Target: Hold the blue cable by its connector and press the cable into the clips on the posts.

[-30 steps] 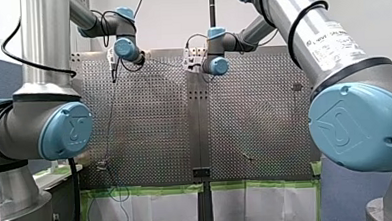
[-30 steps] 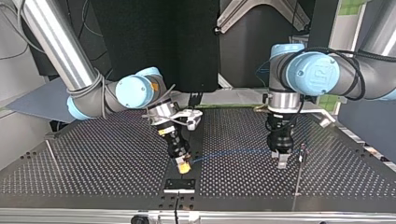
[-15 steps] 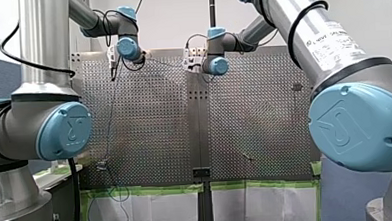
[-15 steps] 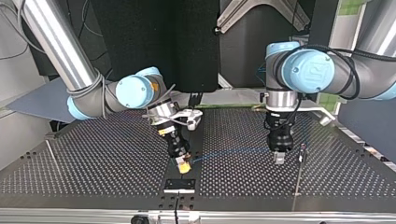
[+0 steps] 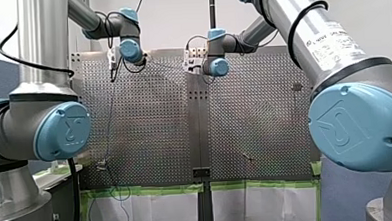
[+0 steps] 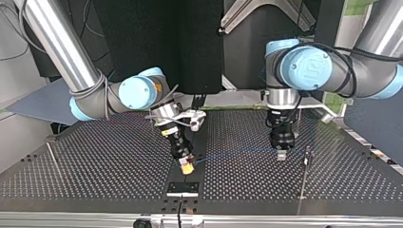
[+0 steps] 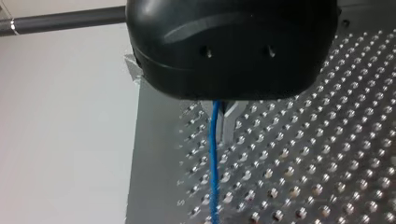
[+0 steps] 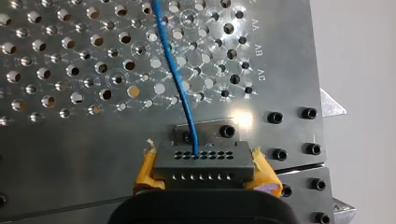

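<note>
In the top view the blue cable [image 6: 237, 154] runs taut a little above the perforated table [image 6: 95, 161], between my two grippers. My right gripper [image 6: 187, 166], at that view's left, has yellow pads [image 8: 144, 170] shut on the dark connector [image 8: 203, 163], and the cable [image 8: 177, 79] leaves the connector's face. My left gripper [image 6: 281, 154], at that view's right, is shut beside the cable just short of a thin post [image 6: 308, 153]. In the left wrist view the cable [image 7: 215, 163] passes beside the metal fingers [image 7: 229, 123]. In the front view the cable [image 5: 109, 119] trails down to the near edge.
A second thin post [image 6: 47, 142] stands at the top view's left edge. A small black plate [image 6: 183, 187] lies near the table's edge below my right gripper. A bolted metal bracket [image 8: 280, 135] lies under the connector. Green tape [image 5: 147, 190] lines the front view's near edge.
My left gripper has closed, lifted and shifted slightly toward the top view's left. The right arm and the connector have stayed put.
</note>
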`<state>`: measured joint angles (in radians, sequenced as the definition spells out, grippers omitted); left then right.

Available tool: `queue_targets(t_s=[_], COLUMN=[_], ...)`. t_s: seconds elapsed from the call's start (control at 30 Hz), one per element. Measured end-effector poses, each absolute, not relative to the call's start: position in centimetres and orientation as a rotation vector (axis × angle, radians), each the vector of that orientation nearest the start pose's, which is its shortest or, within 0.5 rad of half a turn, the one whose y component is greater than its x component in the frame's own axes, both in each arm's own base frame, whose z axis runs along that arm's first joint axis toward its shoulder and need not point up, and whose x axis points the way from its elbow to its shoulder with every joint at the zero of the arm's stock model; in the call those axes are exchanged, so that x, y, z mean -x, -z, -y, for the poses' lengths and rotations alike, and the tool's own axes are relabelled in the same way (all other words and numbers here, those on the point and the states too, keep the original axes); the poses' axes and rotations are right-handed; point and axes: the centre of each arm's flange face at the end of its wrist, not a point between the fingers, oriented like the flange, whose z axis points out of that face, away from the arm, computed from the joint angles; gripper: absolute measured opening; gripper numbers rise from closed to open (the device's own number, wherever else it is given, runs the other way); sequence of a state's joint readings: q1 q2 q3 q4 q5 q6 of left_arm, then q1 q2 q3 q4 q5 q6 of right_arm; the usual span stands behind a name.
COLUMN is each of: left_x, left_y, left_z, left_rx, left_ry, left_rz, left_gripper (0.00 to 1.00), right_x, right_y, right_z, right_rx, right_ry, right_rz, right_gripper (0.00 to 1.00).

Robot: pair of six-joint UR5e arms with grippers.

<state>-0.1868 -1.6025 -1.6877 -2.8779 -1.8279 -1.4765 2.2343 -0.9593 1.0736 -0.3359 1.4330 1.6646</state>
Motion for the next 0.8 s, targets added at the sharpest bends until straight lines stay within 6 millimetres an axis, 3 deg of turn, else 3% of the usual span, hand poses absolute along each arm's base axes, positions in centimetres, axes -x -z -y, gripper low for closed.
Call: queue_targets(t_s=[0.33,0.6,0.8], left_x=[-47.7,-47.5,-45.9], left_y=[-37.2,-33.3,-28.2], left_z=[22.8,25.8,28.6], left_rx=[-0.028,-0.03,-0.066], left_ry=[-0.103,-0.103,-0.08], left_rz=[-1.527,-1.546,-1.592], left_gripper=[0.0,0.0,0.0], right_x=[-56.7,-55.8,-55.1], right_y=[-35.8,-33.0,-30.6], right_z=[50.2,50.1,49.7], right_rx=[-1.551,-1.518,-1.482], right_ry=[-1.882,-1.821,-1.775], right_rz=[0.736,0.786,0.818], right_gripper=[0.0,0.0,0.0])
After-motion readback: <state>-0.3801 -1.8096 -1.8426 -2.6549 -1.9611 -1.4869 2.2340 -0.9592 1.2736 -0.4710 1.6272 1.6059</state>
